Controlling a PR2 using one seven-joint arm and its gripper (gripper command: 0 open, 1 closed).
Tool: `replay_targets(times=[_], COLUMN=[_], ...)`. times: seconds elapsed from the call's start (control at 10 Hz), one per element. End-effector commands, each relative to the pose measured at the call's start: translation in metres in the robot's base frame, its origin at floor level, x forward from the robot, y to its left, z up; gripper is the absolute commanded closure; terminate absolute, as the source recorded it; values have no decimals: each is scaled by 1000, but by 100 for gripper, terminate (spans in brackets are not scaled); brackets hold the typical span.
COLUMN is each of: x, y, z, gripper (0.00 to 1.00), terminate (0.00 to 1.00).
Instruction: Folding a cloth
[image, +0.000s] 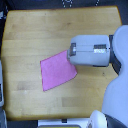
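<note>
The pink-magenta cloth (56, 71) lies flat on the wooden tabletop (35, 35), near the middle, turned at an angle. My arm comes in from the exterior view's right. Its grey-white gripper housing (90, 50) hangs over the cloth's upper right corner. The fingertips are hidden under the housing, about at that corner (69, 54). I cannot tell whether the gripper is open or shut, or whether it touches the cloth.
The robot's white body (117, 95) fills the exterior view's right and lower right. The table's edges run along the top, the left and the bottom of the view. Light grey-white objects stand at the left edge.
</note>
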Motion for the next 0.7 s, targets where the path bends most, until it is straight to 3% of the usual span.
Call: replay_targets(times=[0.0,0.3,0.6], x=[5,-2,-33], y=[8,57,132], z=[27,53,61], gripper=[100,100,100], terminate=[0,0,0])
